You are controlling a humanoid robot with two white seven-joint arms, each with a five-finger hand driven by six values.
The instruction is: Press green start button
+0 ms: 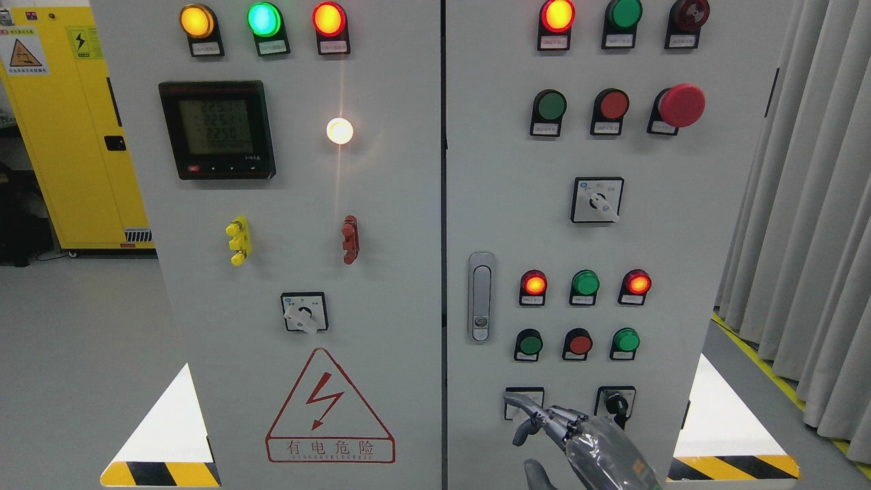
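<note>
My right hand [544,422] is low in the frame, right of centre, with the arm coming in from the bottom edge at the right. One finger [518,400] points up-left, its tip over the small switch plate [524,403] at the bottom of the right cabinet door [680,238]. The other fingers are curled loosely and hold nothing. I can't tell whether the fingertip touches the plate.

There are several green buttons on the right door. The nearest [529,344] is at the left end of the row just above my hand, with a red button [578,344] beside it and another green one [625,340] to the right. The hand is below that row and apart from it.

The row above that reads red lamp lit [534,284], green lamp [585,282], red lamp lit [638,282]. In the upper right of the frame there is a further green button [550,106], a red button [614,105] and a big red mushroom button [680,105].

A key switch [616,403] sits just to the right of my hand. The door handle [481,297] is up and to the left of it.

My left arm isn't visible.
</note>
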